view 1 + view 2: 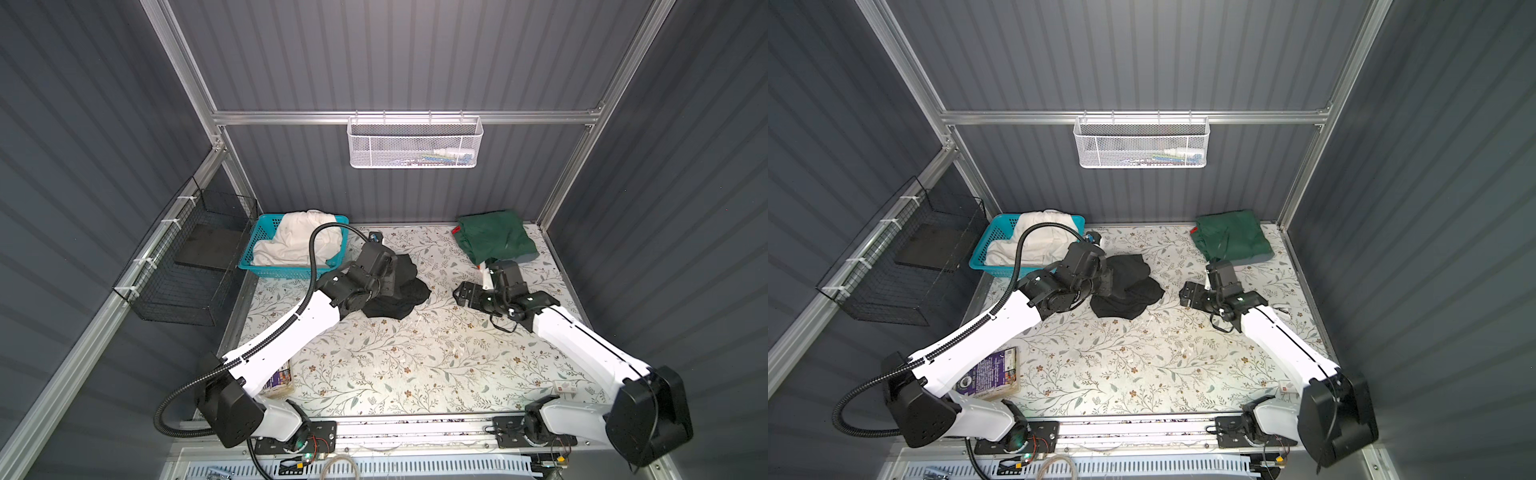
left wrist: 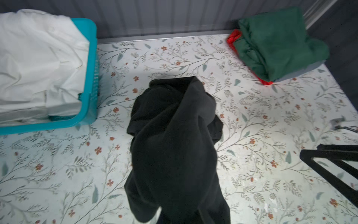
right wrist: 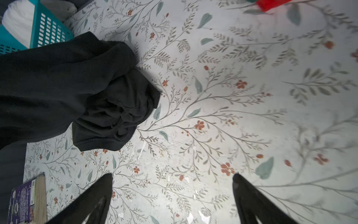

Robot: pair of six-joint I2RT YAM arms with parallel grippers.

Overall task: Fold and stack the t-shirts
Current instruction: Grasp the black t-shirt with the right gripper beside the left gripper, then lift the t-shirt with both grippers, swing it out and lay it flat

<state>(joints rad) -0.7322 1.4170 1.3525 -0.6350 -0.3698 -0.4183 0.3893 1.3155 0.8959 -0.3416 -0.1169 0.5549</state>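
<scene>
left gripper [image 1: 392, 286]: pressed together, pinching the black t-shirt [image 1: 409, 293] | black t-shirt: crumpled mid-tabletop [image 1: 415, 361] toward the far edge, one part drawn up | right gripper [image 3: 172, 194]: spread, above the tabletop, apart from the cloth | dark green t-shirt [image 1: 494, 237]: folded, far right corner | cream-white t-shirt [image 1: 291, 243]: in turquoise basket [image 1: 266, 226], far left corner

A basket [image 1: 261, 239] is set at the table's [image 1: 395, 365] rear L corner, w/ a piled t-shirt [image 1: 291, 241] lying in it. A loose t-shirt [image 1: 409, 291] is found approx. mid-table, just R of the basket and partly under the L arm [image 1: 291, 328]. A folded stack [image 1: 494, 239] is placed at the rear R corner, well apart from the loose t-shirt. The R hand [image 3: 172, 176] is held over the table in front of that stack, R of the loose t-shirt. A box [image 1: 992, 374] is laid at the front L edge, under the L arm. A wall tray [image 1: 415, 141] is hung on the rear wall, above the table.
</scene>
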